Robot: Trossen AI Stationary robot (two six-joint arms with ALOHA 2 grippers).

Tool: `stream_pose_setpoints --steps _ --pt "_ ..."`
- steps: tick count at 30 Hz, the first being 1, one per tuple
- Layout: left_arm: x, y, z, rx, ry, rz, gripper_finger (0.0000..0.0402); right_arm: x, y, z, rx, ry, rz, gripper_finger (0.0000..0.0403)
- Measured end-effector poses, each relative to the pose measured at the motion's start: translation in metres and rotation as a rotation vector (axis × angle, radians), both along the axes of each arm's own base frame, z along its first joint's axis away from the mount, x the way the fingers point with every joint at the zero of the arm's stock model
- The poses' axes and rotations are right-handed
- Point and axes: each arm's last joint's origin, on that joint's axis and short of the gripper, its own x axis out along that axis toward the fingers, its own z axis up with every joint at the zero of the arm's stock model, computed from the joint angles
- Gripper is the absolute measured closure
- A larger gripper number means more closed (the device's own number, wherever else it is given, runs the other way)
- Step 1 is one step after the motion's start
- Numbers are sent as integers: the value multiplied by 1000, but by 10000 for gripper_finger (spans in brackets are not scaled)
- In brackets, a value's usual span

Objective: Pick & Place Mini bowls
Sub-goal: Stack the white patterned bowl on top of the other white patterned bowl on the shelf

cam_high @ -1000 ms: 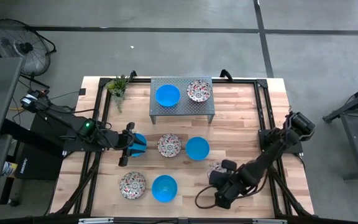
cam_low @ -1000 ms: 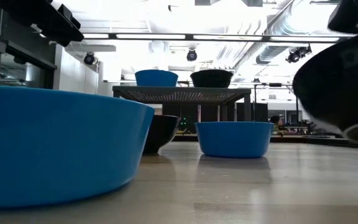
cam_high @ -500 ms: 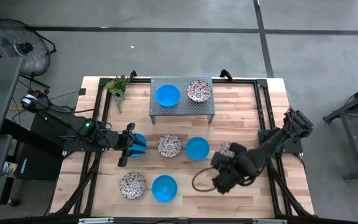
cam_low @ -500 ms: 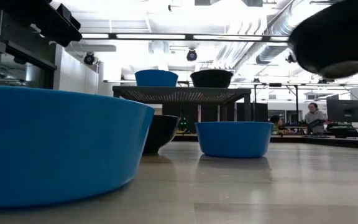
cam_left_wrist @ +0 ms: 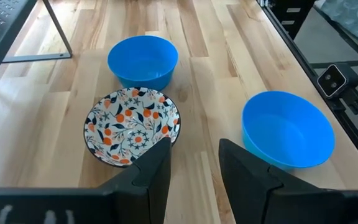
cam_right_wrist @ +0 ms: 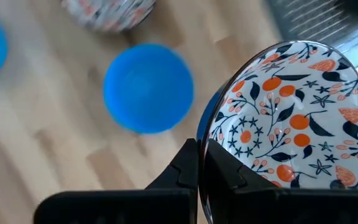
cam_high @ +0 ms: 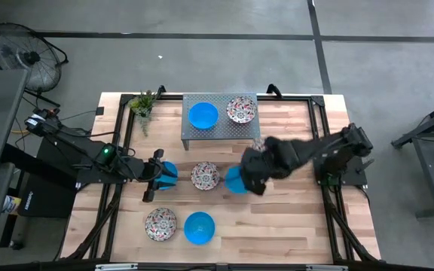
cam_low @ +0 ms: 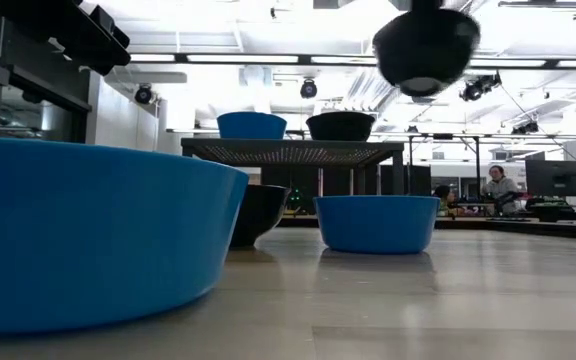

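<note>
While lifted, floral bowl (cam_right_wrist: 291,115) rim pinched between right fingers (cam_right_wrist: 191,163).

No writing, label, brand or number can be read anywhere here, not on the bowls, the arms or the wooden desk (cam_high: 292,218).

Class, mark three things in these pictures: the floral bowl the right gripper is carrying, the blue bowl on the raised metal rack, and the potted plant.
carried floral bowl (cam_right_wrist: 294,112), right wrist view, patterned inside.
blue bowl on the rack (cam_high: 203,115), high view, middle of its inside.
potted plant (cam_high: 143,104), high view, its leaves.
</note>
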Motion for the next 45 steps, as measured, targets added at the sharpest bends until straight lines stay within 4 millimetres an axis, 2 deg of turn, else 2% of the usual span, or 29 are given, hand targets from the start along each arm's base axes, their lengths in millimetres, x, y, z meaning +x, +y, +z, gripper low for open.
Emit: stream_pose_setpoints --steps 4,9,16,25,30,36,42,45 --pt "0 0 0 -1 3 -3 268 5 -31 19 -44 -40 -27 403" --pt "0 0 0 -1 3 -3 268 7 -64 37 -100 -55 27 403" --pt "0 0 0 -5 4 -11 268 10 -105 41 -206 35 229 403" --pt "0 -1 0 -25 10 -32 268 20 -151 44 -207 -29 429 403" --pt "0 -2 0 -33 14 -48 268 16 -163 43 -166 -19 547 403" --pt "0 -2 0 -34 14 -49 268 20 -167 35 -216 22 628 403" --pt "0 -2 0 -31 13 -45 268 27 -166 7 -273 109 547 403" --pt "0 -2 0 -30 13 -45 268 28 -165 -5 -239 118 520 403"
